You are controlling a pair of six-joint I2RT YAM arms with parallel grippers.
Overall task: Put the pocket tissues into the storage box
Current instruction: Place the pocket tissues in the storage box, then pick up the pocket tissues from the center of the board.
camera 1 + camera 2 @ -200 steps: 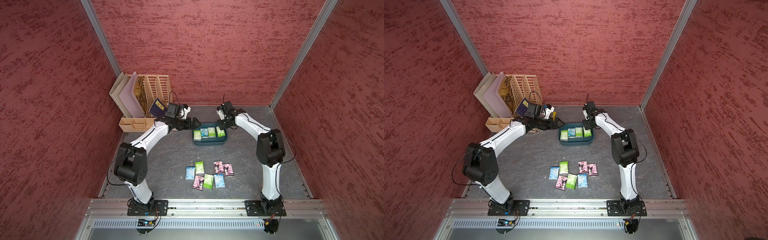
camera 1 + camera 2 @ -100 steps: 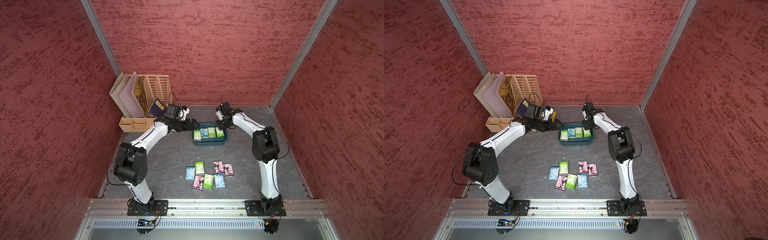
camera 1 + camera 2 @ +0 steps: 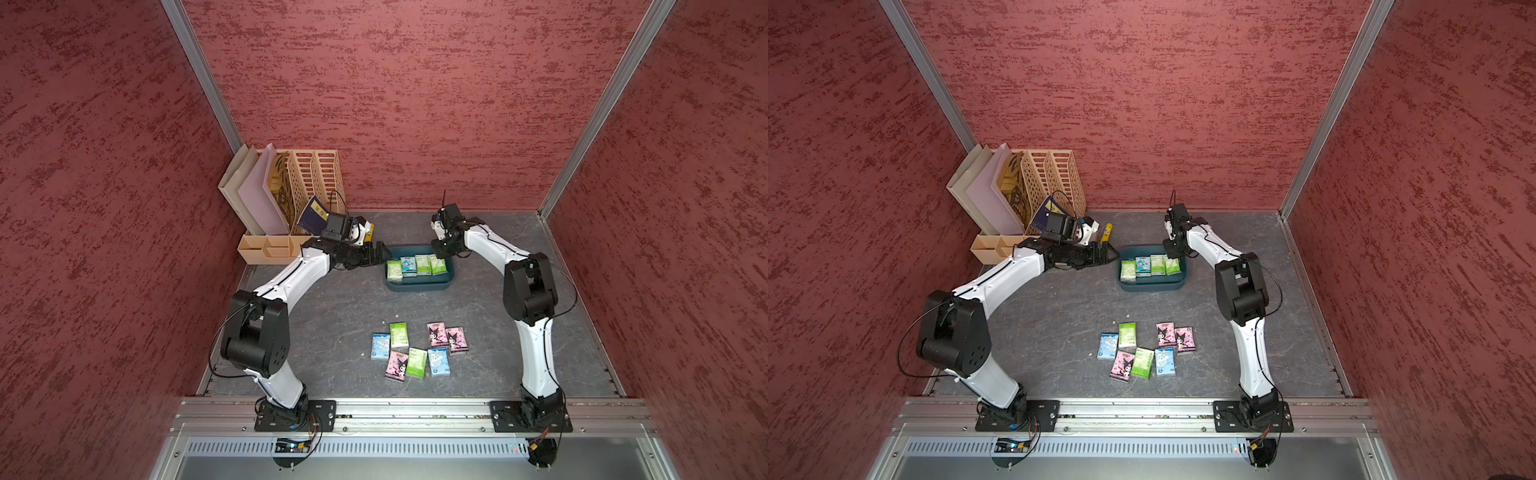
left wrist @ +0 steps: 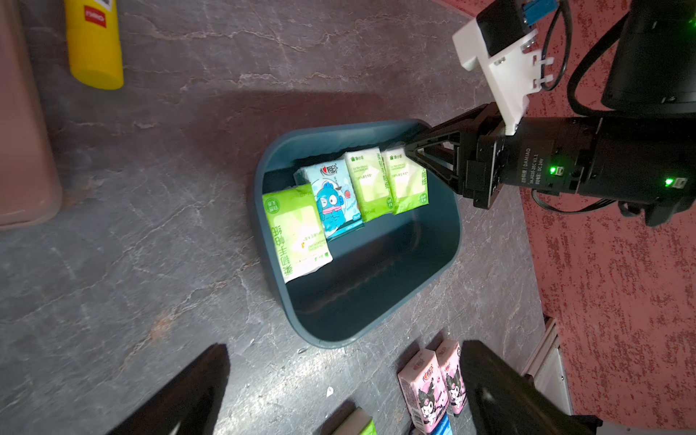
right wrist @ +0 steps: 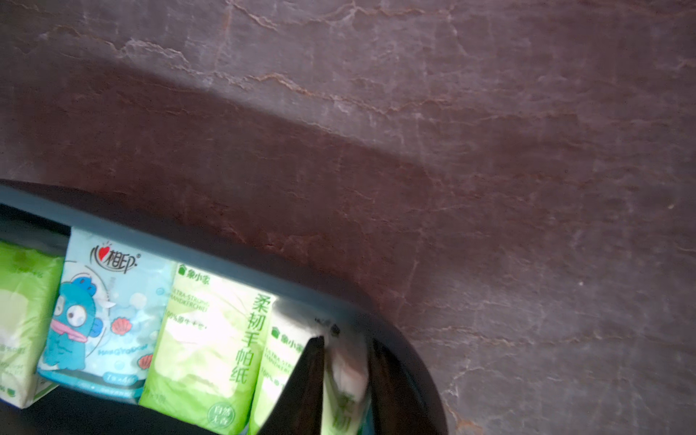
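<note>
While right pincer [image 5: 344, 341] straddles end pack [image 5: 280, 361] at storage box [image 4: 376, 286] rim, grip unclear; left pincer [image 4: 344, 344] wide.

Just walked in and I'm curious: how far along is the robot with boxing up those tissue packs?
Done: three packs stand in a row inside the storage box. In hand: the right gripper straddles a fourth, green pack there; whether released, I cannot tell. The left gripper hovers open, empty. Left: seven packs on the table.
</note>
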